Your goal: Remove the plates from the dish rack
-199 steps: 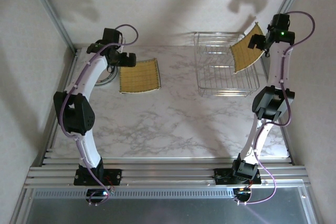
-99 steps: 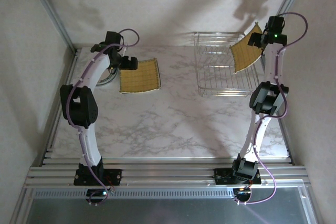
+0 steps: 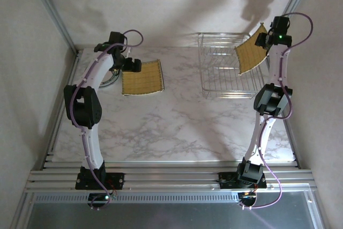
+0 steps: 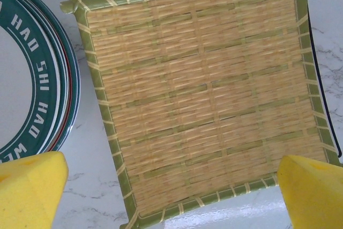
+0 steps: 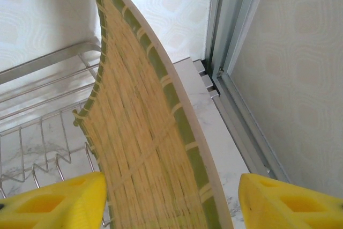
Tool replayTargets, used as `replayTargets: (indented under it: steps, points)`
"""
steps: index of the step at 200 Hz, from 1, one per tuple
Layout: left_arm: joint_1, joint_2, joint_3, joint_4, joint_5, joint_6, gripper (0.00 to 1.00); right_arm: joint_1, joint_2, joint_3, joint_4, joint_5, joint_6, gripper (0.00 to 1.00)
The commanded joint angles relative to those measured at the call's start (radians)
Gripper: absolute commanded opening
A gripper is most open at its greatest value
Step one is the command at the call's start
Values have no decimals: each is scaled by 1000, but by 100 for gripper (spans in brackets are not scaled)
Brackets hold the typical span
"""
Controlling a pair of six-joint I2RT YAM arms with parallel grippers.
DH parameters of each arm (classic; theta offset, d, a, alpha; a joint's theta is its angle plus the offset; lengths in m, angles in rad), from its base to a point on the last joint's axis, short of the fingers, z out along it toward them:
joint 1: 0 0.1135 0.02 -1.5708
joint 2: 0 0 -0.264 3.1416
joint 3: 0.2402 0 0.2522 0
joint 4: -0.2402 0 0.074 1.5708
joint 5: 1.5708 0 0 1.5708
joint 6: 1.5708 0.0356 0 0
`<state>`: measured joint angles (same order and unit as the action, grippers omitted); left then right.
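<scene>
A yellow woven-pattern square plate (image 3: 251, 53) stands tilted at the right end of the wire dish rack (image 3: 225, 76). My right gripper (image 3: 265, 40) straddles its upper edge. In the right wrist view the plate (image 5: 144, 148) sits between the yellow fingers (image 5: 53, 202); the left one is close against it, while a gap remains at the right one, so the gripper (image 5: 171, 202) is open. A second yellow square plate (image 3: 142, 77) lies flat on the table. My left gripper (image 4: 172, 186) hovers wide open over this plate (image 4: 203, 95). Round green-rimmed plates (image 4: 43, 79) lie stacked beside it.
The rack (image 5: 43, 105) stands near the back right corner, close to the aluminium frame post (image 5: 230, 36) and the right wall. The round plate stack (image 3: 109, 80) lies partly under my left arm near the left wall. The marble tabletop (image 3: 177, 127) lies bare in the middle and front.
The right gripper's jaws have narrowed around the standing yellow plate, and that arm has drawn slightly back. The left arm has shifted a little beside the flat plate, its jaws unchanged.
</scene>
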<state>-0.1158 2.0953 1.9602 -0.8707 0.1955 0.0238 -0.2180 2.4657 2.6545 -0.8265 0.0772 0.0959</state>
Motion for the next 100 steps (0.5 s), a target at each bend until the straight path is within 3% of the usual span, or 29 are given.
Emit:
replayTargets:
  steps: [1,100]
  points:
    - [4,11,36,-36,9,11,100,2,14,32,3,-10,1,63]
    - [1,5,34,-17,19,2,100,5,-26,13,-6,-10,2,25]
